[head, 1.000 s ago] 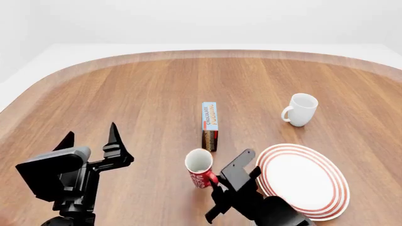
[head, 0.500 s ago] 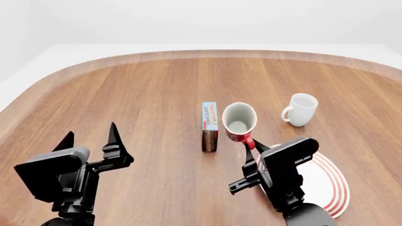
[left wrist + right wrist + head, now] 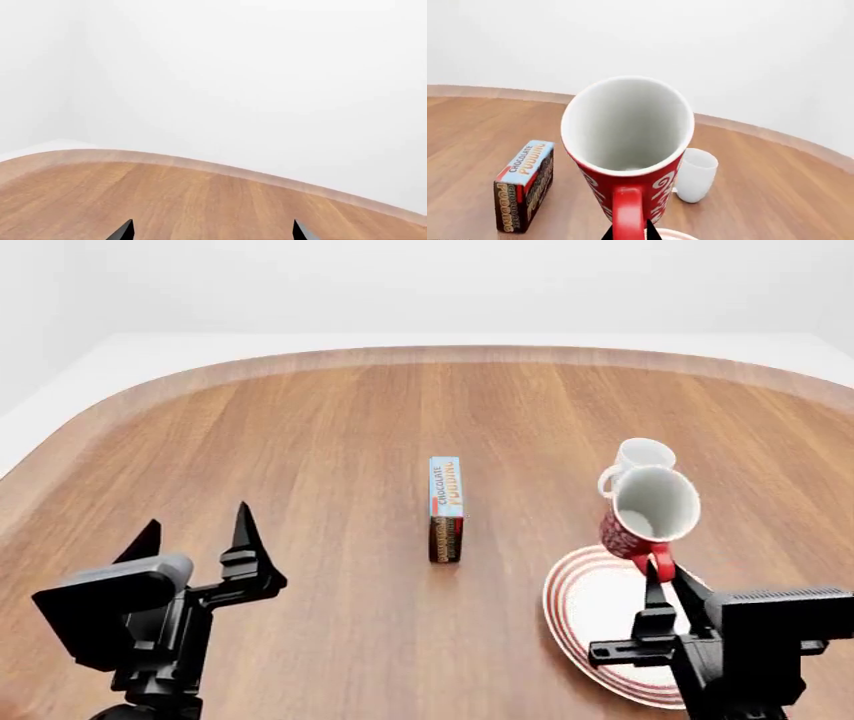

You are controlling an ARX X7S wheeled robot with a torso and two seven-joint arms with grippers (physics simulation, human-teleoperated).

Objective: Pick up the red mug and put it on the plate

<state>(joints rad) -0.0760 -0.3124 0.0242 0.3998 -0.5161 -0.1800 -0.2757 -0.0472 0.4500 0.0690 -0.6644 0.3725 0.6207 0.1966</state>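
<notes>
Left wrist view: only bare wooden table [image 3: 200, 195] and white wall, with the two dark fingertips [image 3: 123, 231] of the left gripper [image 3: 212, 232] set wide apart at the picture's edge, nothing between them; no task object seen from here

Head view: left gripper [image 3: 194, 525] idle at the near left, jaws spread and empty, well apart from everything. Right gripper [image 3: 657, 585] at the near right, clamped on the red handle of the red mug [image 3: 647, 510], carried in the air with its mouth tipped toward the camera. Mug over the far edge of the plate [image 3: 587, 615], partly covering the white mug [image 3: 638, 455] just behind it. Pudding box [image 3: 446, 508] upright at the table's middle, left of the plate and clear of the mug

Right wrist view: red mug [image 3: 627, 150] filling the centre, white inside empty, handle pinched between the two fingertips [image 3: 650, 233] of the right gripper [image 3: 628, 234]; a sliver of the plate's rim [image 3: 670, 233] below it, white mug [image 3: 695, 175] beyond, pudding box [image 3: 525, 185] off to the side

Pick-up done, carry nearly done by the look of it; left to do: bring the mug more over the plate's middle, lower it upright, release
</notes>
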